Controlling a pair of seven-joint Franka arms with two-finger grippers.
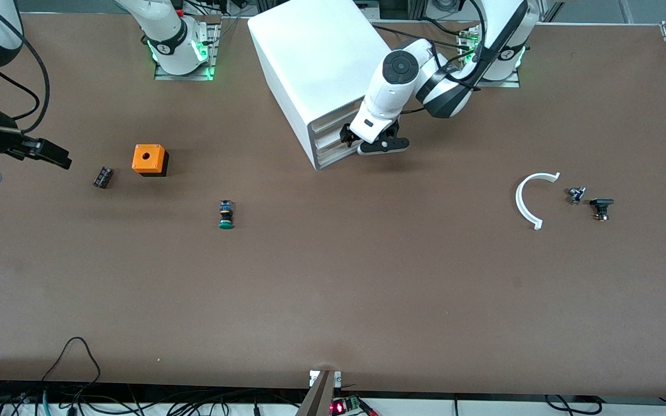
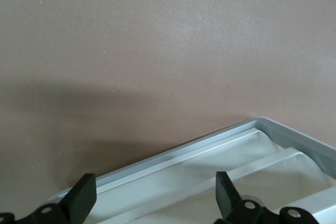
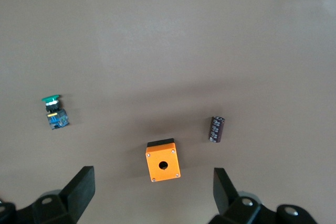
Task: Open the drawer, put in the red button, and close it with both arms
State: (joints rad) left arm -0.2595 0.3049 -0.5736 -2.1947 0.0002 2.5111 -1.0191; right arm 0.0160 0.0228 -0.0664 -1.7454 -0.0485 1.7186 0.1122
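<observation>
The white box cabinet [image 1: 310, 63] stands near the arms' bases, its stacked drawers [image 1: 328, 144] facing the front camera. The drawers look shut in the front view. My left gripper [image 1: 346, 137] is open right at the drawer fronts. In the left wrist view its fingers straddle a drawer's front edge [image 2: 173, 163] without holding it, so that gripper [image 2: 155, 198] is empty. My right gripper [image 1: 55, 156] is open and empty in the air over the table at the right arm's end; the right wrist view [image 3: 152, 192] shows the same. No red button shows in any view. A green-capped button [image 1: 226, 215] lies on the table.
An orange box with a hole [image 1: 149, 159] and a black cylinder [image 1: 102, 177] lie under the right gripper's area. At the left arm's end lie a white curved strip [image 1: 526, 199] and two small dark parts [image 1: 576, 195] [image 1: 601, 207].
</observation>
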